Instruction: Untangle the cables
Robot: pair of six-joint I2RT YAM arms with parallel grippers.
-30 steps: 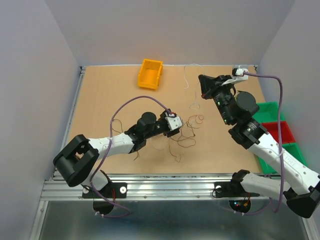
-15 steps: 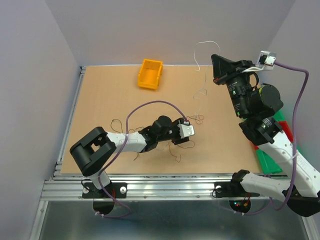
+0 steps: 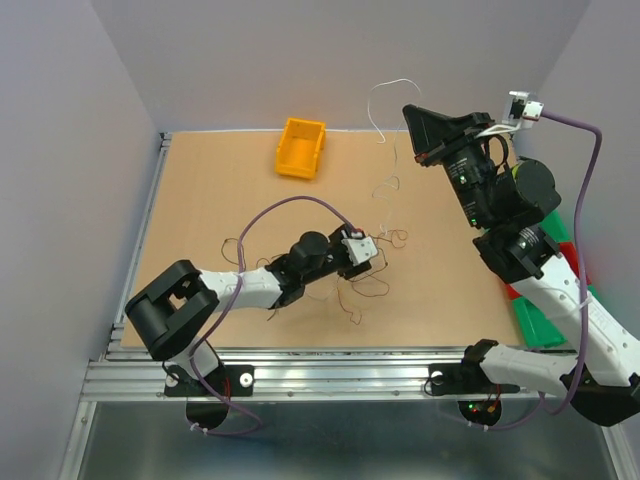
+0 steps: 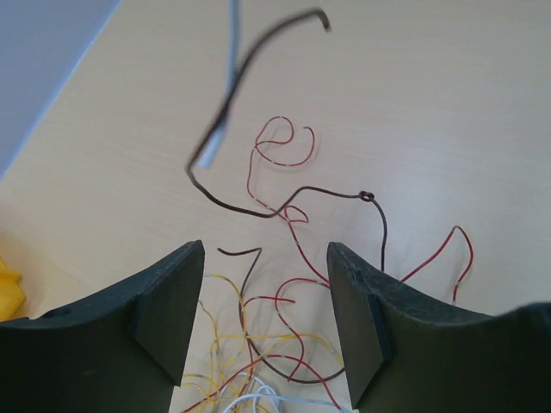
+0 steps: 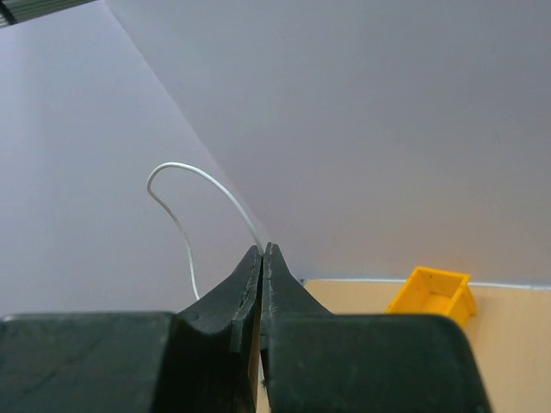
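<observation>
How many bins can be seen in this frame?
4: a yellow bin at the table's far edge; a red bin and two green bins at its right edge, mostly behind the right arm. Others may be hidden there.

Through my feed, both arms are built of white link shells and black joint housings, the left arm [image 3: 235,287] and the right arm [image 3: 565,305] alike. A thin purple cable [image 3: 298,198] serves the left, a second purple cable [image 3: 592,190] the right. The left end effector [image 4: 265,258] and the right end effector [image 5: 263,251] have matte black fingers [image 4: 172,301].
</observation>
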